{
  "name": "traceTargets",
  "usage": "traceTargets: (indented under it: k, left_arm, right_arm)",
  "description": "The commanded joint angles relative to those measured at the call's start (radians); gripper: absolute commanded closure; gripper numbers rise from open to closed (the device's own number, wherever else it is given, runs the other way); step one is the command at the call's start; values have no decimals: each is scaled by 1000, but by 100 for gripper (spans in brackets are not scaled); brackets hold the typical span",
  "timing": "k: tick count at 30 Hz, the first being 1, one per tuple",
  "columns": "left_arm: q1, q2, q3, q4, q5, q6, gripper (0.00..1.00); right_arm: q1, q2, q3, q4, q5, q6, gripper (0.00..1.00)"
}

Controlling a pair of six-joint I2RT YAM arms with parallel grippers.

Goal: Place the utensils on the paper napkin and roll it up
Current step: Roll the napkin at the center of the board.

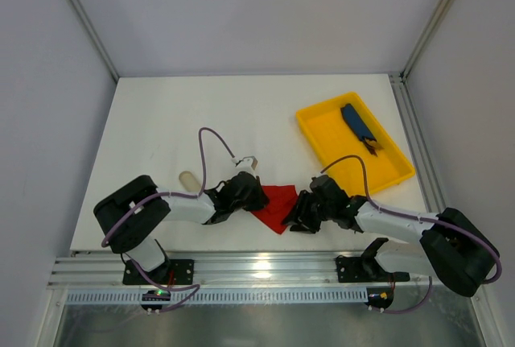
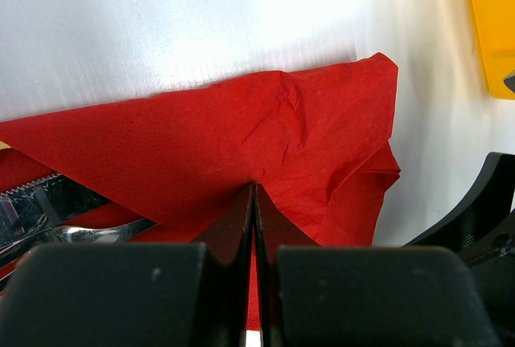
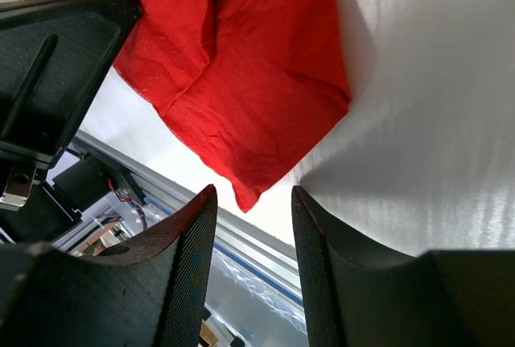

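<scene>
The red paper napkin (image 1: 278,204) lies folded near the table's front edge, between my two grippers. My left gripper (image 1: 256,196) is shut on a fold of the napkin (image 2: 241,138), its fingertips pinching the red paper. Shiny metal utensils (image 2: 56,218) show at the lower left of the left wrist view, partly covered by the napkin. My right gripper (image 1: 296,216) is open and empty, its fingers (image 3: 193,242) standing on either side of the napkin's near corner (image 3: 241,121) without touching it.
A yellow tray (image 1: 322,130) at the back right holds a dark-blue oblong item (image 1: 356,124). A pale beige sleeve (image 1: 188,178) lies left of the left gripper. The table's front edge and a metal rail (image 1: 265,270) run just below the napkin.
</scene>
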Motion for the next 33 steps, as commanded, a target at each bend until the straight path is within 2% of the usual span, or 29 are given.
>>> traceTargets:
  k: [1, 17, 33]
  left_arm:
    - [-8, 2, -19, -54, -4, 8, 100]
    - [-12, 1, -14, -68, -14, 11, 100]
    - [-14, -5, -6, -93, -23, 18, 100]
  right_arm:
    - [23, -2, -13, 63, 33, 47, 54]
    - [32, 40, -27, 153, 56, 82, 55]
    - [51, 18, -16, 172, 94, 41, 66]
